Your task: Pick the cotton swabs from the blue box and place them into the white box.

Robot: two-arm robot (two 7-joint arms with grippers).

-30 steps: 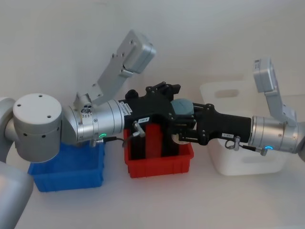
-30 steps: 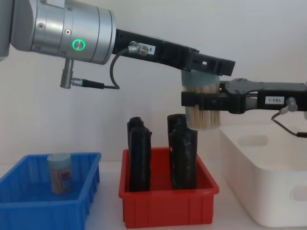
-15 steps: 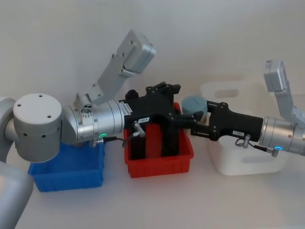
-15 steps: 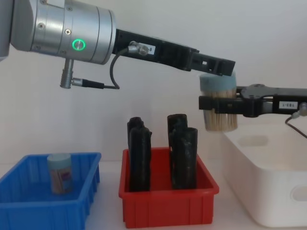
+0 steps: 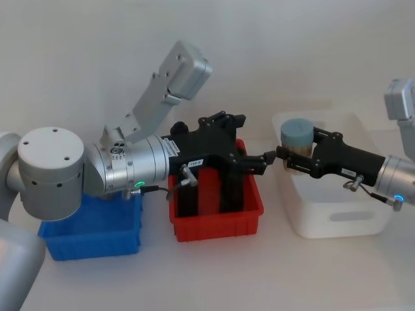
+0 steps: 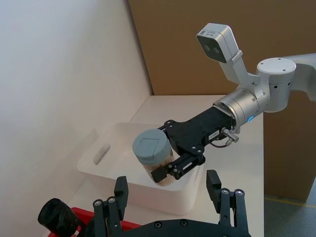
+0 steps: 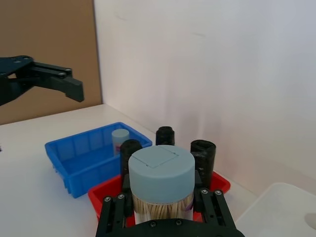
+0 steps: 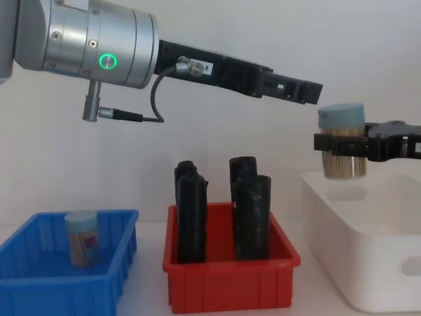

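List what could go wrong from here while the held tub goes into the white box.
1. The right tool holds the cotton swabs tub high over the white box, near its left wall; released here, it may topple or hit the rim.
2. The open left tool hangs close by, above the black cylinders in the red bin; a low swing might clip them.

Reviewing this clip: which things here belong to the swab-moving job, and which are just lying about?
Job:
held cotton swab tub, gripped by the right gripper above the white box
second swab tub, standing in the blue box
left gripper, open, raised

Lying about:
red bin
black cylinders standing in it
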